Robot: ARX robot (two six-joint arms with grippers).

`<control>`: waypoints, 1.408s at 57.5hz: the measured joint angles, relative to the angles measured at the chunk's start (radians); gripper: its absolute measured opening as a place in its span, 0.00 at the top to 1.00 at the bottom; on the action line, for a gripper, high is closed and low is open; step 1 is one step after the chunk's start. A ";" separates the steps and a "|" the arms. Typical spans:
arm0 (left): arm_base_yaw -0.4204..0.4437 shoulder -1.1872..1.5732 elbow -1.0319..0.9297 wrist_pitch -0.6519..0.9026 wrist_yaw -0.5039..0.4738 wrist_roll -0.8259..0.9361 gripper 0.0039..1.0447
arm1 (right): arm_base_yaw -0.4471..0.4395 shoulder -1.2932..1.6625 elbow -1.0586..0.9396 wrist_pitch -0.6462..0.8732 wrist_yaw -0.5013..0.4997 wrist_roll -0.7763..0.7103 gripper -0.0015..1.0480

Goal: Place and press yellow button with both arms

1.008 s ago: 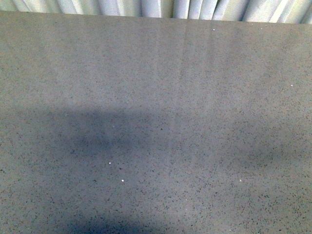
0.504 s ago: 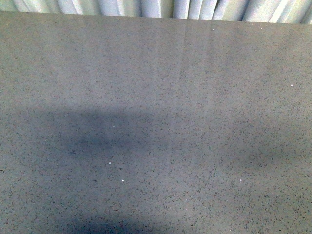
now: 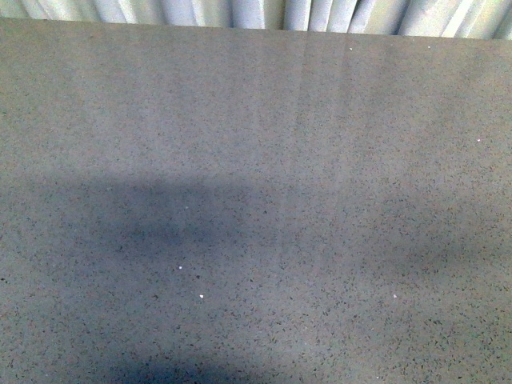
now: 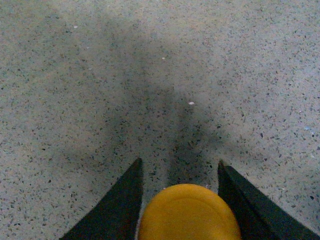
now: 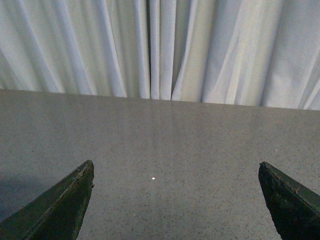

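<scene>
In the left wrist view the yellow button [image 4: 189,214] shows only its round domed cap, held between the two black fingers of my left gripper [image 4: 180,167] above the speckled grey table [image 4: 75,100]. Its black body and base are hidden. The gripper's shadow falls on the table beyond the fingertips. In the right wrist view my right gripper [image 5: 176,167] is open wide and empty, its two dark fingers [image 5: 65,205] far apart over the table. Neither arm shows in the front view, only their shadows on the table [image 3: 256,120].
A white pleated curtain [image 5: 160,50] hangs behind the table's far edge and also shows in the front view [image 3: 264,12]. The speckled grey tabletop carries a few tiny white specks [image 3: 201,297].
The broad shadow at the left of the front view has shifted slightly. Nothing else has visibly changed.
</scene>
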 joint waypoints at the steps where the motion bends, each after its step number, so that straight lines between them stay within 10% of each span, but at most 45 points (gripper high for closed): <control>1: 0.000 0.000 -0.001 0.000 0.000 0.001 0.60 | 0.000 0.000 0.000 0.000 0.000 0.000 0.09; 37: -0.074 -0.320 0.002 -0.180 0.058 0.003 0.68 | 0.000 0.000 0.000 0.000 0.000 0.000 0.09; 51: -0.397 -0.456 -0.035 -0.203 -0.002 -0.023 0.68 | 0.000 0.000 0.000 0.000 0.000 0.000 0.09; 67: -0.982 -0.229 -0.068 -0.034 -0.217 -0.136 0.68 | 0.000 0.000 0.000 0.000 0.000 0.000 0.09; 81: -1.031 -0.019 -0.010 0.029 -0.272 -0.150 0.68 | 0.000 0.000 0.000 0.000 0.000 0.000 0.09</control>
